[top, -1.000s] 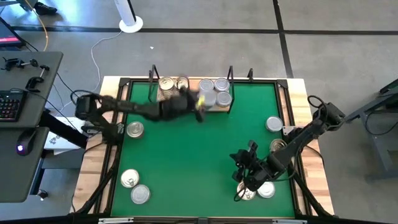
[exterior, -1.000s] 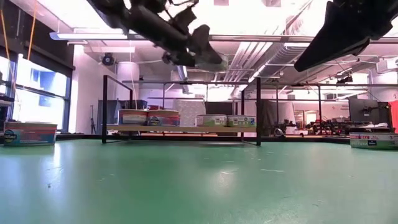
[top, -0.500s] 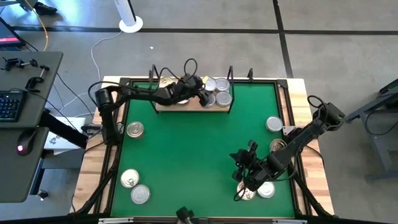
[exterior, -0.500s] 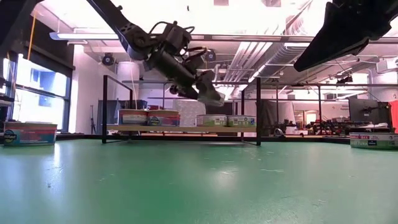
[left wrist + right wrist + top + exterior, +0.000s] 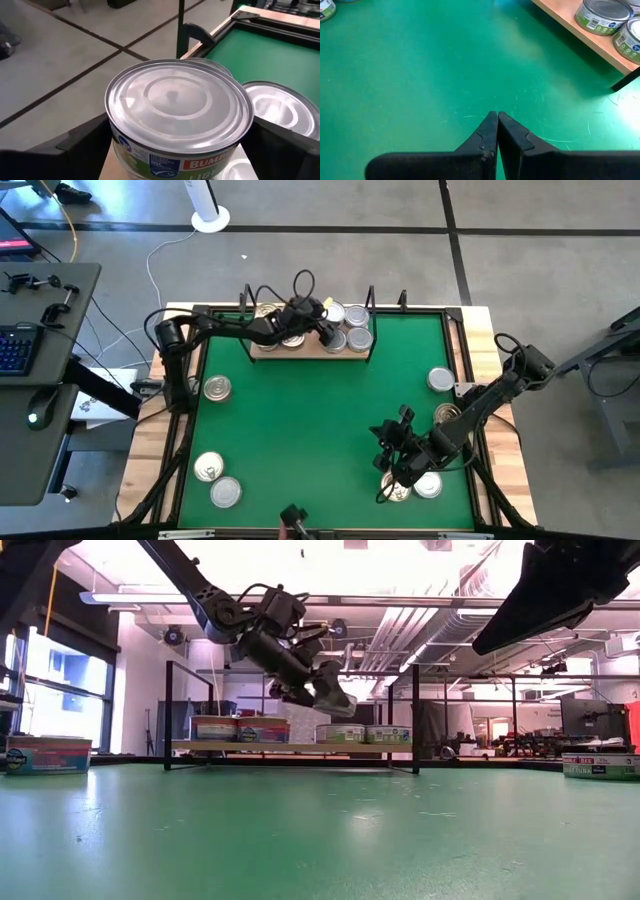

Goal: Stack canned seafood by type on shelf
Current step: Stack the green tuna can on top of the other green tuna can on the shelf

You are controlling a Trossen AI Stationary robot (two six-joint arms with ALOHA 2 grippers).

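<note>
Since a second ago, left gripper has reached over the shelf, its fingers straddling a silver-lidded can (stacked on another). Right gripper, jaws closed and empty, hovers above the green mat.

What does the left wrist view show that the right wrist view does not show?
Only the left wrist view shows a silver-lidded can close up between the left claw's fingers, standing over other cans, with grey floor beyond the shelf.

Only the right wrist view shows the right claw shut and empty above bare green mat, plus a shelf leg standing on the mat.

Both show silver-lidded cans and the green mat.
</note>
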